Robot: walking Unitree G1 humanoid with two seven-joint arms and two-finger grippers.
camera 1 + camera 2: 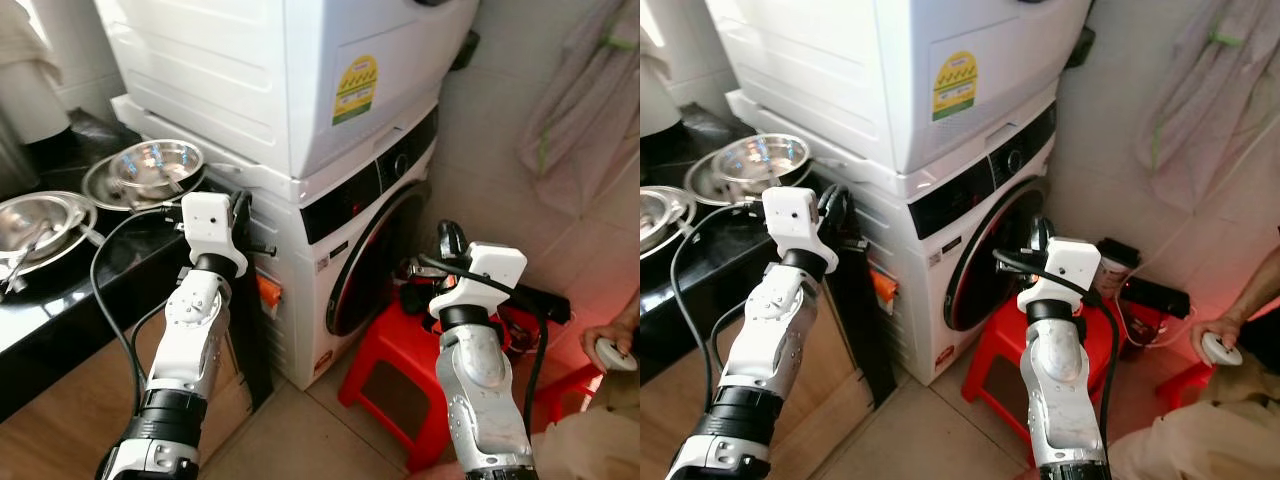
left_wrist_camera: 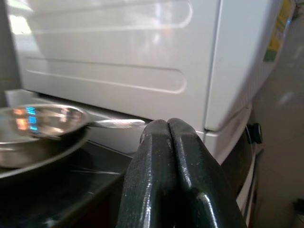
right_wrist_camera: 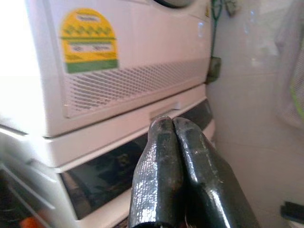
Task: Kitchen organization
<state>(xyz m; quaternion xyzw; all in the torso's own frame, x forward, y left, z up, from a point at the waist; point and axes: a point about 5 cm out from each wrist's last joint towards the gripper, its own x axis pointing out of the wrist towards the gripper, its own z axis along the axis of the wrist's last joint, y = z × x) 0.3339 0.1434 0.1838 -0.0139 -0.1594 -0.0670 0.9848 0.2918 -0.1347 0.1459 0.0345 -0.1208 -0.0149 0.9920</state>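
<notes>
From left to right I see steel bowls (image 1: 150,170) on the dark counter (image 1: 60,300) near its right edge, my left gripper (image 2: 167,124) with jaws together, the stacked white washer (image 1: 340,230), my right gripper (image 3: 172,121) also pressed together, a red stool (image 1: 400,355), and a person's hand (image 1: 612,352).

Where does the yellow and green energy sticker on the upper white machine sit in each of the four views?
Left eye view: sticker upper centre, on the machine's front.
Right eye view: upper centre, slightly further left.
Left wrist view: a sliver at the top right edge.
Right wrist view: top left, large.
Shared landmark: the washing machine below.
</notes>
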